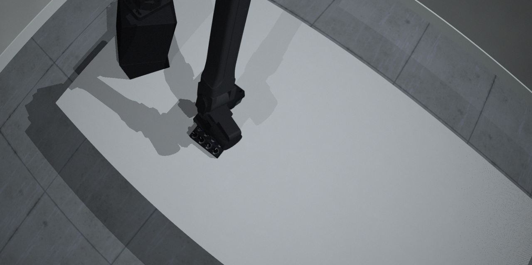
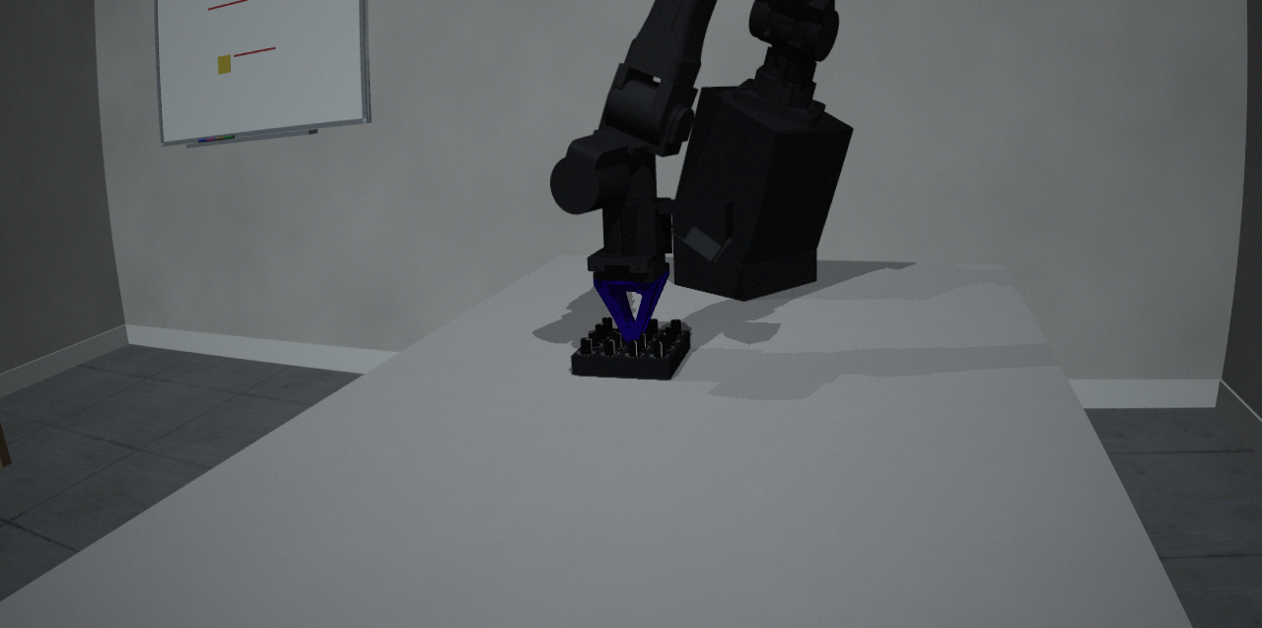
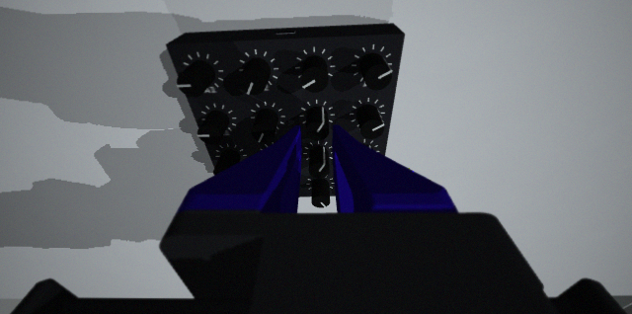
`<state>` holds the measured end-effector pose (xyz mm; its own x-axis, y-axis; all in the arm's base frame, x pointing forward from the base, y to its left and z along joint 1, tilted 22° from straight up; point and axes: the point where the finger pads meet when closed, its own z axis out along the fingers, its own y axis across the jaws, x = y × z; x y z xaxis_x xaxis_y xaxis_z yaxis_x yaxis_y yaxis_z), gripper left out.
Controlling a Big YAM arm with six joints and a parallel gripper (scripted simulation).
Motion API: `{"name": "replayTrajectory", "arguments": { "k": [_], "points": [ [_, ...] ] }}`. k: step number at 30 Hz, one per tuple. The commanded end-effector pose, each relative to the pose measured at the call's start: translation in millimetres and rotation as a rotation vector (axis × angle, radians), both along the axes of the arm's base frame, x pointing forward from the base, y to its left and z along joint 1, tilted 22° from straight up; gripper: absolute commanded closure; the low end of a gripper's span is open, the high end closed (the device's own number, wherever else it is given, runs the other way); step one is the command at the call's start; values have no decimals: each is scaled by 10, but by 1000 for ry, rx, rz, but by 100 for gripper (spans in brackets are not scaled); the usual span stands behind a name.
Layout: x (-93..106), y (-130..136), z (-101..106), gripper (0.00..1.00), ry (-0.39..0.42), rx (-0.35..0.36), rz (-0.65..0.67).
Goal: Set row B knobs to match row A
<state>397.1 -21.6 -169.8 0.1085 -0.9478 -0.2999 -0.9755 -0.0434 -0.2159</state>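
Seen from the exterior view, the hand (image 2: 631, 336) (image 3: 317, 135) could pass low over the surface (image 1: 334, 132) (image 2: 617, 492) (image 3: 509, 107) on the near side of the knob box (image 1: 203, 144) (image 2: 622, 366) (image 3: 237, 34), where a wide stretch spreads left and right. Far and to the right, the bulky black pedestal (image 1: 145, 47) (image 2: 794, 218) blocks the way. The arm (image 1: 225, 36) (image 2: 679, 15) fills the room above the box. Upright knobs crowd its top, leaving narrow lanes. Between the slightly parted fingers runs a slim gap; whether they clear the neighbouring knobs cannot be told.
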Motion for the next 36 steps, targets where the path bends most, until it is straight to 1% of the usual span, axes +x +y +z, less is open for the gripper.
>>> {"name": "replayTrajectory", "arguments": {
  "k": [1, 4, 8, 10, 11, 13, 18, 20, 21, 25, 36],
  "points": [
    [94, -36, 129, 82, -27, -3, 8],
    [15, -90, 164, 82, -17, 0, -5],
    [-8, -124, 265, 82, -17, 0, -4],
    [-8, -124, 265, 82, -17, 0, -4],
    [-41, -80, 259, 82, -7, 2, 7],
    [-36, -148, 338, 82, -15, 1, -4],
    [-55, -177, 422, 82, -15, 0, -4],
    [-138, -98, 312, 82, 18, 8, 11],
    [-145, -90, 303, 82, 21, 9, 13],
    [-97, -102, 326, 82, 7, 5, 13],
    [-97, -102, 326, 82, 8, 6, 9]
  ]
}}
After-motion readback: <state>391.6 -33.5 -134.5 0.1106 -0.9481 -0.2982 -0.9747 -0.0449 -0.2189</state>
